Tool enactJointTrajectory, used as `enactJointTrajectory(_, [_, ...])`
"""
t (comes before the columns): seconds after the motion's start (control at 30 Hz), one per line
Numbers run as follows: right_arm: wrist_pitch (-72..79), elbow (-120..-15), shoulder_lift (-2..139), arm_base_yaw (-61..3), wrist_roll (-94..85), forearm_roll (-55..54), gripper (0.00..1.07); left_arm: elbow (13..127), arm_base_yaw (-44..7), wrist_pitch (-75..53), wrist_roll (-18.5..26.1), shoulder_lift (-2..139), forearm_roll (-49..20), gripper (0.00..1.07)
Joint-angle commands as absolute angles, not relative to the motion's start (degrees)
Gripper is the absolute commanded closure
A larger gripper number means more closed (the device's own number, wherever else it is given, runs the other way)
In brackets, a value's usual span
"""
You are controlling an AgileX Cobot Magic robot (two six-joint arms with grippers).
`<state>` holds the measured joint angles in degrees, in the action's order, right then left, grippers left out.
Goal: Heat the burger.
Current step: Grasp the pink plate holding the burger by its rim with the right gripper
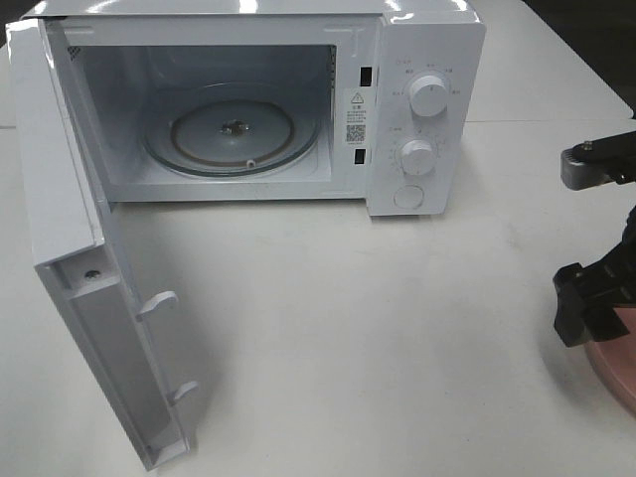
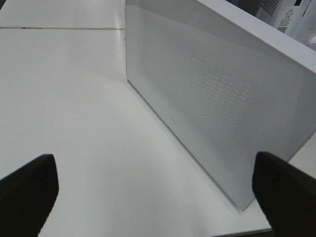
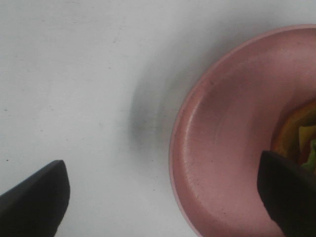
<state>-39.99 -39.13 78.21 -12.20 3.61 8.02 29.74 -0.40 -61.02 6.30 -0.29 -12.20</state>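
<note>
A sliver of the burger (image 3: 299, 134), golden bun with yellow and green under it, shows at the edge of the right wrist view, sitting on a pink plate (image 3: 227, 128). My right gripper (image 3: 163, 197) hangs open above the plate's rim, one finger (image 3: 37, 197) over the bare table and the other finger (image 3: 289, 192) over the plate beside the burger. In the exterior view that gripper (image 1: 591, 303) is at the far right edge, over the plate (image 1: 618, 360). My left gripper (image 2: 158, 197) is open, empty, and faces the outside of the microwave door (image 2: 212, 98).
The white microwave (image 1: 417, 109) stands at the back with its door (image 1: 89, 298) swung wide open to the left. Its glass turntable (image 1: 234, 134) is bare. White table (image 1: 378, 328) stretches between the microwave and the plate.
</note>
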Motion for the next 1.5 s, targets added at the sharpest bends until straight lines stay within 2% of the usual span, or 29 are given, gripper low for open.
enactJointTrajectory(0.03, [-40.5,-39.2,79.8,-12.0,6.8,10.1,0.09,29.5,-0.5,-60.9,6.3,-1.3,-12.7,0.06])
enactJointTrajectory(0.5, [-33.4,-39.2,90.1,-11.7,9.8,10.1,0.13,29.5,-0.5,-60.9,6.3,-1.3,-12.7,0.06])
enactJointTrajectory(0.8, [-29.7,-39.2,94.4,-6.6,9.9,10.1,0.16,29.5,-0.5,-60.9,6.3,-1.3,-12.7,0.06])
enactJointTrajectory(1.5, [-25.3,-39.2,99.5,-6.6,9.7,10.1,0.24,29.5,-0.5,-60.9,6.3,-1.3,-12.7,0.06])
